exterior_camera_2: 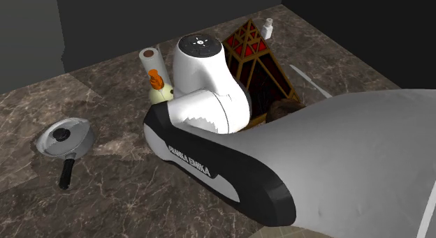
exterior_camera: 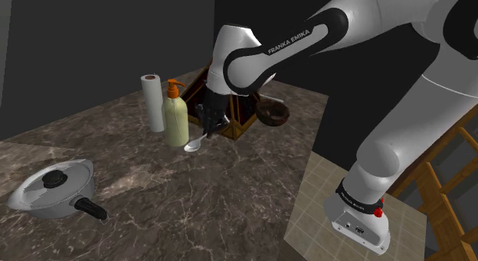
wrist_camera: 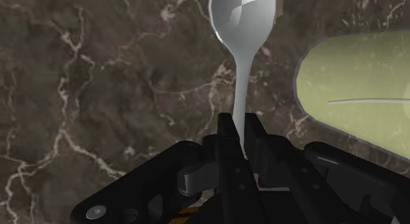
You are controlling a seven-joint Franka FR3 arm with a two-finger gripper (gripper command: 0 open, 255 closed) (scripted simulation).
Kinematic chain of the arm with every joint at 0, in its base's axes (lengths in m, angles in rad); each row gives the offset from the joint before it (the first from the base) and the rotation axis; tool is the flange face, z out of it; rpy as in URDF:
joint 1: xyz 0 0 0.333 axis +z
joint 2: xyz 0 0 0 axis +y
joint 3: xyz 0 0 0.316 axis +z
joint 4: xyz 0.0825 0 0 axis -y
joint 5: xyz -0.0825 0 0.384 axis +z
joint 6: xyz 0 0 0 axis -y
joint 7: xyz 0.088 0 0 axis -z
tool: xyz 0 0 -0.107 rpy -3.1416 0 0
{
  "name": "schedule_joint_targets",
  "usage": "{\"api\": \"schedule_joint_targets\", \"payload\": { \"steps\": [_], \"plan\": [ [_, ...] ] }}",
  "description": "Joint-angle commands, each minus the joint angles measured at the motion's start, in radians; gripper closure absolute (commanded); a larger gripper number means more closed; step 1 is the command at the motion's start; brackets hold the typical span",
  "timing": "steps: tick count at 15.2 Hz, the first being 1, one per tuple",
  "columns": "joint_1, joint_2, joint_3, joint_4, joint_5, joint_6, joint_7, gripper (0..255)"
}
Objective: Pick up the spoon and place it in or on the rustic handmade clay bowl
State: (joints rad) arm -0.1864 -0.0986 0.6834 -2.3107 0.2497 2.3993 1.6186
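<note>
A: Silver spoon (wrist_camera: 244,32), where is it?
B: Its handle is clasped between the black gripper's (wrist_camera: 242,129) fingers, with the bowl end pointing down at the dark marble counter (exterior_camera: 191,198). That's mid-frame in the shoulder view, just beside the yellow-green soap bottle (exterior_camera: 175,118).
A: And the clay bowl (exterior_camera: 272,112)?
B: Brown, up and right of the spoon, apart from it.
</note>
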Motion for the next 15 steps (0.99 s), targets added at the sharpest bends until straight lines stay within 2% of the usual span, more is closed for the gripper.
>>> {"api": "schedule_joint_targets", "payload": {
  "steps": [1,15],
  "plan": [
    [0.001,-0.017,-0.004,0.012,0.009,-0.027,-0.004,255],
    [0.001,-0.111,-0.038,0.128,0.04,-0.228,-0.015,255]
  ]
}}
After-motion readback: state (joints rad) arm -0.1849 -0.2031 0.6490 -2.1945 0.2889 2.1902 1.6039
